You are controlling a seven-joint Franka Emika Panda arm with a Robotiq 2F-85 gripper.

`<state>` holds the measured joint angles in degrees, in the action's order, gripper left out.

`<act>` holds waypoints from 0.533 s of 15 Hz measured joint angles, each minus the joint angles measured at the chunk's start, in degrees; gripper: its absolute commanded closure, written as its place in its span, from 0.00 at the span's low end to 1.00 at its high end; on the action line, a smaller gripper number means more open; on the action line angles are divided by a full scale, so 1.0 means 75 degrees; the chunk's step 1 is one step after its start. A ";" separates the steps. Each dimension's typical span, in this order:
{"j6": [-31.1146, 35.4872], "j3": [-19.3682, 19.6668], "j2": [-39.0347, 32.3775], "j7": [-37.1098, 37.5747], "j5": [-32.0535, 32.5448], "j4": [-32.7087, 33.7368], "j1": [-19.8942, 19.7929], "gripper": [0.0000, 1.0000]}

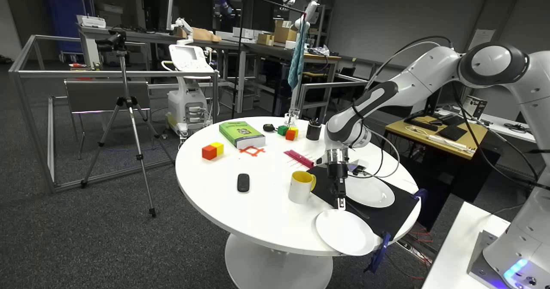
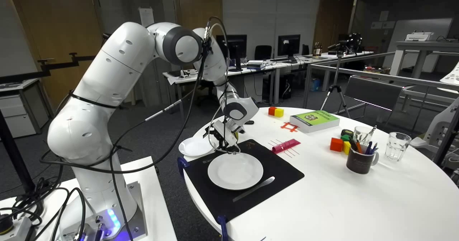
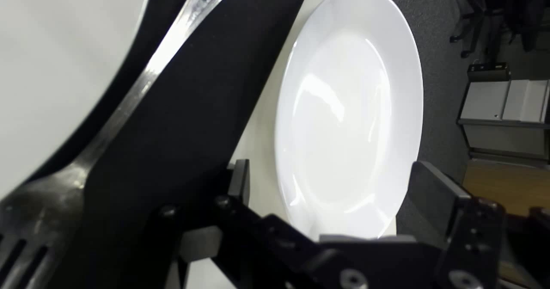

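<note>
White plate (image 3: pixel 343 108) is partly hidden, in wrist view, by the spread-apart pincer (image 3: pixel 333 177).

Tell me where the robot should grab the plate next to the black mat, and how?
I'd pinch the plate by its rim, on the side facing the mat. The open tool could come straight down, one half inside the rim, one outside. The plate lies flat, wide and shallow, with a raised rim, and a strip of table there should leave room for the outer half.
</note>
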<state>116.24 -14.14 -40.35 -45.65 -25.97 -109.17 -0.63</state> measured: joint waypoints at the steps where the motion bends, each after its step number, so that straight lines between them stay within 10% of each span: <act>1: -0.0026 -0.0006 -0.0017 0.0000 0.0000 0.0019 0.0000 0.00; 8: -0.0463 -0.0070 -0.0263 0.0000 0.0000 0.0347 0.0001 0.00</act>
<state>112.77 -14.67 -42.32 -45.65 -25.97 -106.57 -0.63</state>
